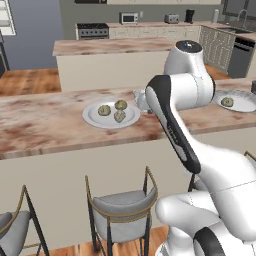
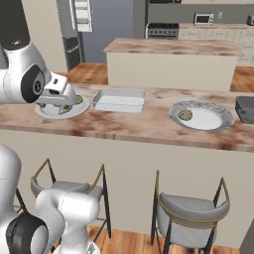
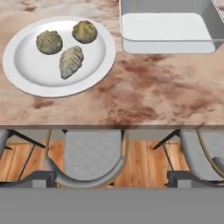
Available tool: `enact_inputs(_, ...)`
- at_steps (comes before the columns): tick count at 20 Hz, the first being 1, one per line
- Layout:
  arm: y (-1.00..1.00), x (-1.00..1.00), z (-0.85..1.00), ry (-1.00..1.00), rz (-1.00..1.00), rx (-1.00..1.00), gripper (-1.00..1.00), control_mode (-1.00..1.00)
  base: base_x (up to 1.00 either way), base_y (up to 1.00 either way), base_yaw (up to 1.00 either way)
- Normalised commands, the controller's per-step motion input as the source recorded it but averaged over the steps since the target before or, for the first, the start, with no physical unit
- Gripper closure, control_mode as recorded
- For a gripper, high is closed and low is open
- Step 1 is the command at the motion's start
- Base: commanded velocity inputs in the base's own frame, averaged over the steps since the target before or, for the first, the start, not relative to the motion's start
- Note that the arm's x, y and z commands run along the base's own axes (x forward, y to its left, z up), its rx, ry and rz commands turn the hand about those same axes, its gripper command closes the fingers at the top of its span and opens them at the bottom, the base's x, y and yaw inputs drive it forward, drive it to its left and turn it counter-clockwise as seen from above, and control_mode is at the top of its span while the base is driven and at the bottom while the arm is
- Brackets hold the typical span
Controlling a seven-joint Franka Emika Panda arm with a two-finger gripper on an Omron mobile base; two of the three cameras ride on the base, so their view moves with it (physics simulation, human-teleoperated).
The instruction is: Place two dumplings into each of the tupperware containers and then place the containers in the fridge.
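- Left base view: three dumplings (image 1: 113, 110) sit on a white plate (image 1: 92, 117) on the counter (image 1: 45, 125). The big white arm (image 1: 175, 115) stands in front.
- Right base view: the gripper (image 2: 63, 103) hangs over that plate, jaws wide, holding nothing. An empty tupperware container (image 2: 119, 99) waits just beside. Another plate (image 2: 208, 119) holds one dumpling (image 2: 185, 115).
- Hand view: picking looks like the step now. Next, the hand likely must go down on one dumpling. Chairs (image 3: 85, 162) stand below the counter.
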Motion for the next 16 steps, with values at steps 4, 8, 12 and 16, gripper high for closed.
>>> enact_inputs(4,0.22,0.54,-0.41,-0.01,-0.01,0.06,-1.0,-1.0,0.0,0.0,0.0)
enact_inputs(8,0.22,0.43,-0.38,0.0,0.0,0.16,-1.0,-1.0,0.0,0.0,0.0)
enact_inputs(12,0.34,0.4,-0.02,0.01,0.0,0.02,-1.0,-1.0,0.0,0.0,0.0)
enact_inputs(16,0.34,0.2,0.0,0.26,0.0,0.0,-1.0,-1.0,0.0,0.0,0.0)
